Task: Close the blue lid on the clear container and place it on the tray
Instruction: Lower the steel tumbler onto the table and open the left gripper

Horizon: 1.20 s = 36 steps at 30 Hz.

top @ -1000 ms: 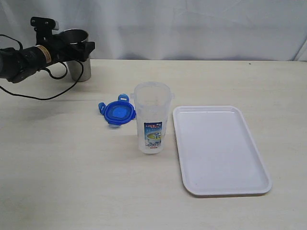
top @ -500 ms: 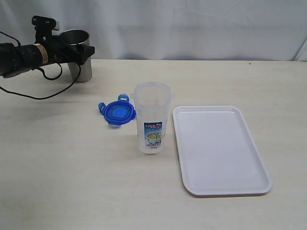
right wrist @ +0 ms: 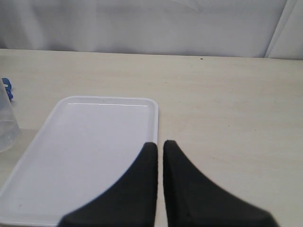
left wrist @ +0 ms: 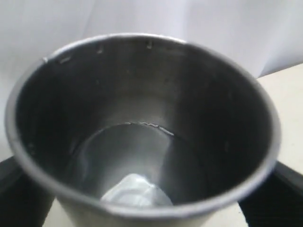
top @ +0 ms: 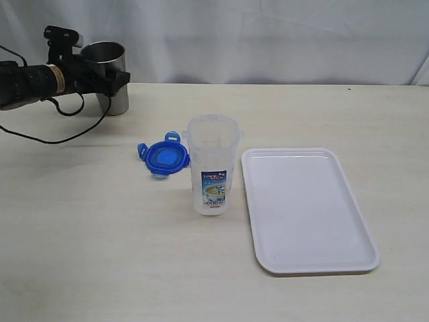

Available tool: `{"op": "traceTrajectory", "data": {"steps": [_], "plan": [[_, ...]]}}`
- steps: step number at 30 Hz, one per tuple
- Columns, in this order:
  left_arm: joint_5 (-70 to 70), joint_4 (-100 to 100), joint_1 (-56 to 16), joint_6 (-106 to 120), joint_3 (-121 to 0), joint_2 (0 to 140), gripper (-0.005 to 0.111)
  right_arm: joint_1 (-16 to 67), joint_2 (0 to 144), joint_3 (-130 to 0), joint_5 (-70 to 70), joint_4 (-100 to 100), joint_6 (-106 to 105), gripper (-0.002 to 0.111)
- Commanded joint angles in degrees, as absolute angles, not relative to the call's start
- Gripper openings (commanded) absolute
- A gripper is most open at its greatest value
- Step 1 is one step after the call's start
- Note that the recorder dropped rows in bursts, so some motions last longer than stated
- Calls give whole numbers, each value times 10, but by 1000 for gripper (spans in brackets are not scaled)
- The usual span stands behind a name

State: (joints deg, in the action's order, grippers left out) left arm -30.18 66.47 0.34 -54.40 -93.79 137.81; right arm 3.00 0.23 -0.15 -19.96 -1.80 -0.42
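Note:
The clear container (top: pixel 212 168) stands upright and uncovered at the table's middle, its label facing front. The blue lid (top: pixel 164 157) lies flat on the table just left of it, touching or nearly touching its side. The white tray (top: pixel 308 208) lies empty to the right. My left gripper (top: pixel 119 77) is far off at the back left, jaws wide around a steel tumbler (top: pixel 110 90); black fingers (left wrist: pixel 23 194) hug both its sides. My right gripper (right wrist: pixel 160 144) is shut and empty, hovering in front of the tray, out of the exterior view.
The steel tumbler (left wrist: pixel 142 118) fills the left wrist view, with something pale at its bottom. A black cable (top: pixel 64 134) loops from the left arm over the table. A white curtain backs the table. The container's side (right wrist: pixel 5 123) shows in the right wrist view.
The left arm has shifted a little at the tumbler and its cable loop has sunk slightly. The tumbler, lid, container and tray have not moved.

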Motion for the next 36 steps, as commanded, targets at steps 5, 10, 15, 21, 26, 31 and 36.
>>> {"op": "traceTrajectory", "data": {"steps": [5, 10, 15, 21, 26, 31, 36], "plan": [[-293, 665, 11, -541, -901, 1361, 85, 28, 0, 0, -198, -18, -6, 5], [-299, 668, 29, -540, -871, 1348, 85, 28, 0, 0, -198, -18, -6, 5], [-356, 668, 50, -540, -837, 1342, 85, 28, 0, 0, -198, -18, -6, 5], [-356, 668, 60, -540, -794, 1334, 85, 28, 0, 0, -198, -18, -6, 5], [-356, 667, 66, -533, -750, 1302, 85, 28, 0, 0, -198, -18, -6, 5], [-353, 667, 85, -527, -699, 1239, 85, 28, 0, 0, -198, -18, -6, 5], [-310, 667, 111, -526, -645, 1165, 85, 28, 0, 0, -198, -18, -6, 5]]}}
